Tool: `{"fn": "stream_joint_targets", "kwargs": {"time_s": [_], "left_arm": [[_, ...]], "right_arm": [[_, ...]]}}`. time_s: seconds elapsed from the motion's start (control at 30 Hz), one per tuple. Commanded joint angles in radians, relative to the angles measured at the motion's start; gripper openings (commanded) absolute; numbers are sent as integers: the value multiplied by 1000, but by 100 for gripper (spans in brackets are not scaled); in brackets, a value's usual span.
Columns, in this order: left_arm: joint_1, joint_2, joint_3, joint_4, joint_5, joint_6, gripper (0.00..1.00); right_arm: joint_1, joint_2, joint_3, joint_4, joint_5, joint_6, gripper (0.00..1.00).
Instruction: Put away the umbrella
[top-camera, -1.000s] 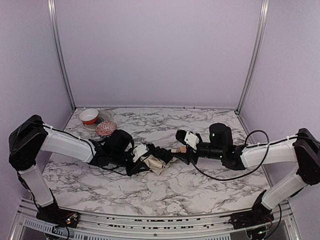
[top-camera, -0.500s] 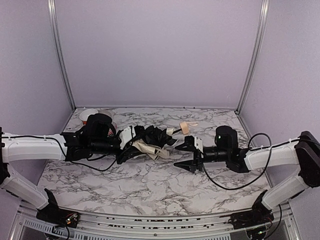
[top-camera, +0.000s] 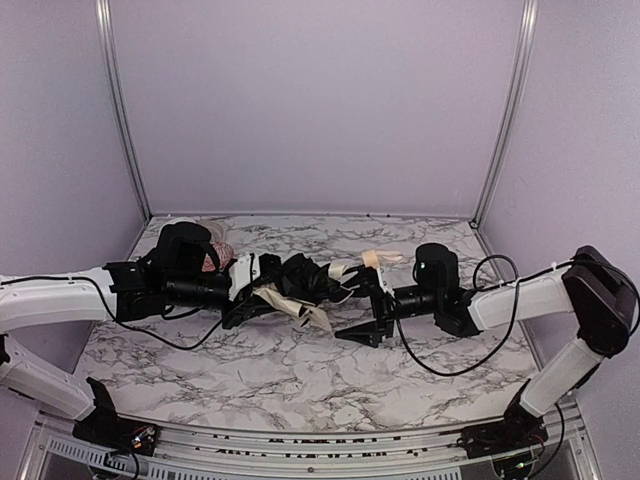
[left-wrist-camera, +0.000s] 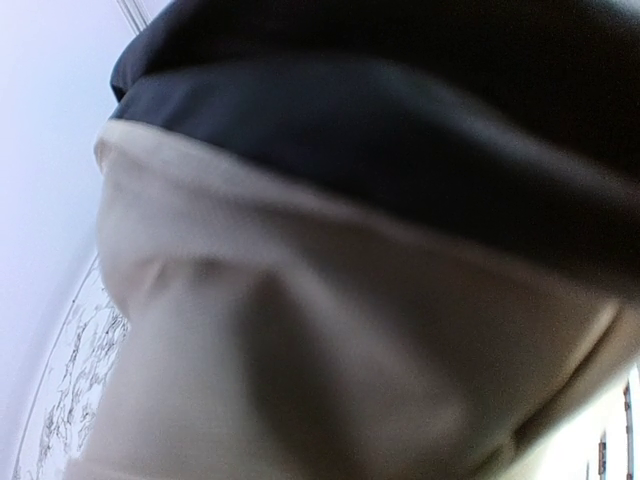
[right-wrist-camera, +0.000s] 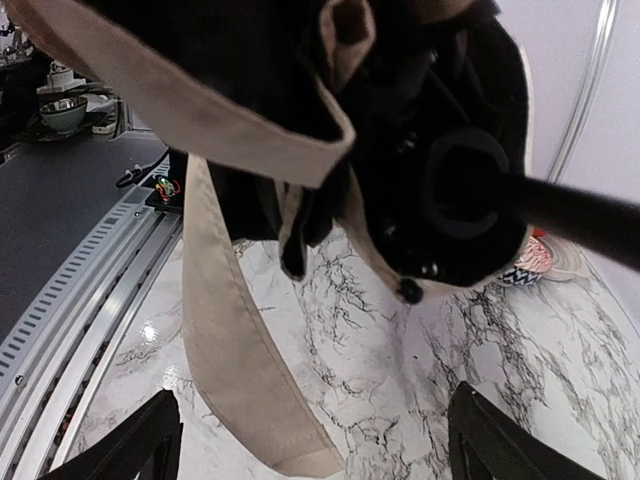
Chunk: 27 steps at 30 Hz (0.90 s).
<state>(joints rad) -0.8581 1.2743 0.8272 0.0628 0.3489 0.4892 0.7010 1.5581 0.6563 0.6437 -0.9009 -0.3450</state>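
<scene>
The umbrella (top-camera: 300, 283) is a crumpled bundle of cream and black fabric held just above the table's middle. Its tan knob handle (top-camera: 373, 258) points back right. My left gripper (top-camera: 243, 293) is shut on the bundle's left end; in the left wrist view blurred cream and black fabric (left-wrist-camera: 300, 330) fills the frame and hides the fingers. My right gripper (top-camera: 360, 312) is wide open and empty, just right of the bundle and below the handle. In the right wrist view the umbrella (right-wrist-camera: 400, 130) hangs above the open gripper (right-wrist-camera: 320, 445), with a cream strap (right-wrist-camera: 225, 340) dangling and the black shaft (right-wrist-camera: 580, 210) running right.
A red patterned bowl (top-camera: 212, 256) sits at the back left, mostly hidden behind my left arm; it also shows in the right wrist view (right-wrist-camera: 530, 265). The table's metal front rail (right-wrist-camera: 90, 290) runs along the near edge. Purple walls enclose the marble table (top-camera: 300, 370).
My right gripper, shut on the handle a few seconds ago, let go and now reaches open toward the bundle. My left arm lifted the umbrella back and slightly left.
</scene>
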Motion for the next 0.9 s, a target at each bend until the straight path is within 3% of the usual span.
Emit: {"fn": "stream_joint_targets", "kwargs": {"time_s": [0.0,0.27,0.43,0.5,0.63,0.73,0.87], "left_arm": [[4,-30,47,48,22,35,0],[4,28,105,102,-238,-44,0],[4,53,133,104,-406,-20,0],[4,48,137,92,-395,29,0],[4,-19,98,110,-233,141,0],[4,-48,122,28,-122,219,0],[2,-54,148,-17,-98,237,0]], "right_arm": [[29,-4,41,60,-57,27,86],[121,-30,43,18,140,-29,57],[223,-97,-16,3,346,-102,55],[239,-132,-45,3,402,-107,57],[239,-185,-85,-46,457,-115,62],[239,-235,-95,-122,491,-123,66],[234,-280,-105,-141,524,-110,68]]}}
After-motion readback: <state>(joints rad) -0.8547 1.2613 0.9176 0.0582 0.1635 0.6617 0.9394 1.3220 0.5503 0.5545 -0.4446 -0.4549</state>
